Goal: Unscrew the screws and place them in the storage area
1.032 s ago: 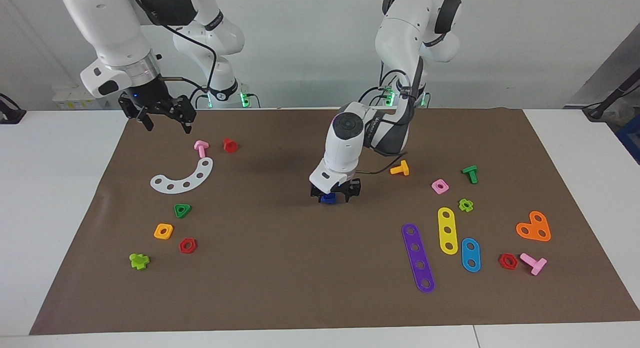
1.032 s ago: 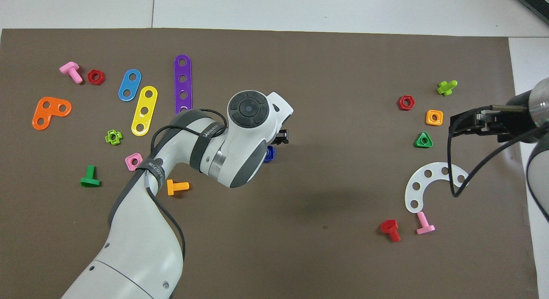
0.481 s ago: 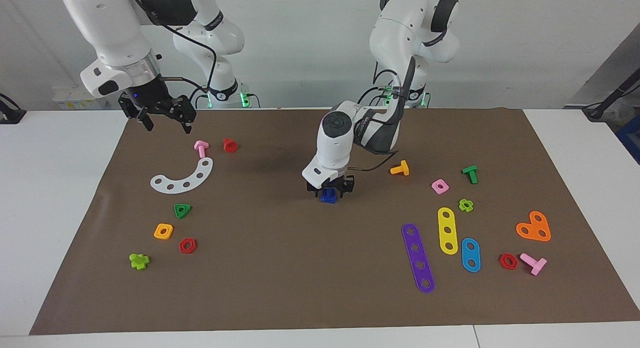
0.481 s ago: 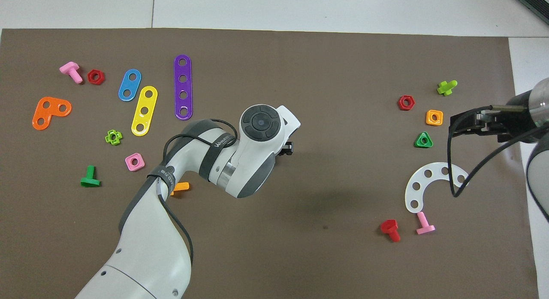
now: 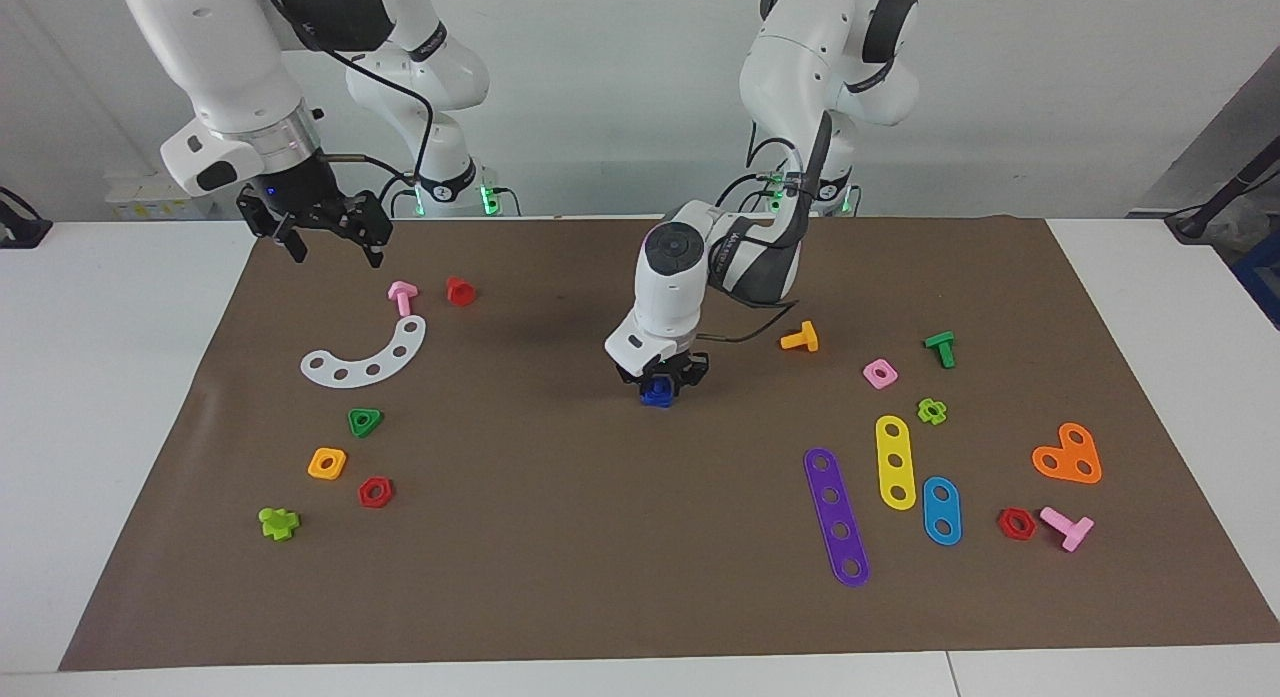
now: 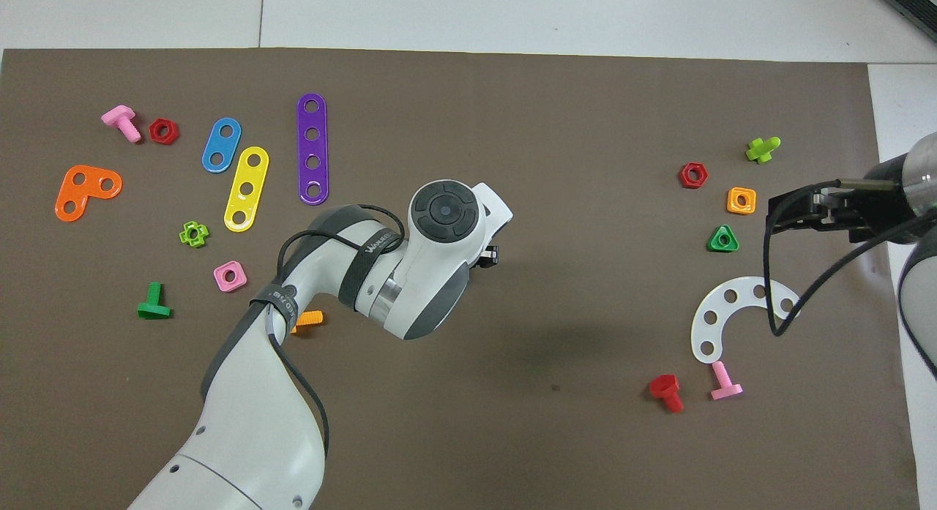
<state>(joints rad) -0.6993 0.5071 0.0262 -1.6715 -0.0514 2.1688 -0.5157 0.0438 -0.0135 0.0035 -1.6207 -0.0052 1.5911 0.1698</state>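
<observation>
The dark-blue screw (image 5: 657,393) sits on the brown mat (image 5: 560,537) near its middle. My left gripper (image 5: 660,380) reaches straight down onto it and is closing around its top. In the overhead view the left wrist (image 6: 443,225) hides the screw. The storage area lies toward the right arm's end, marked by a white curved strip (image 5: 368,355), a green triangle nut (image 5: 365,421), an orange square nut (image 5: 327,463) and a red hexagon nut (image 5: 375,492). My right gripper (image 5: 336,249) waits open in the air over the mat's corner by that area, holding nothing.
A pink bolt (image 5: 402,296) and a red bolt (image 5: 459,290) lie beside the white strip, a lime cross piece (image 5: 278,522) near the mat's edge. Toward the left arm's end are an orange bolt (image 5: 800,338), purple (image 5: 836,515), yellow and blue strips and an orange heart plate (image 5: 1068,454).
The left gripper shifted a little toward the right arm's end over the blue screw, then its fingers began closing on it. The right arm has not moved.
</observation>
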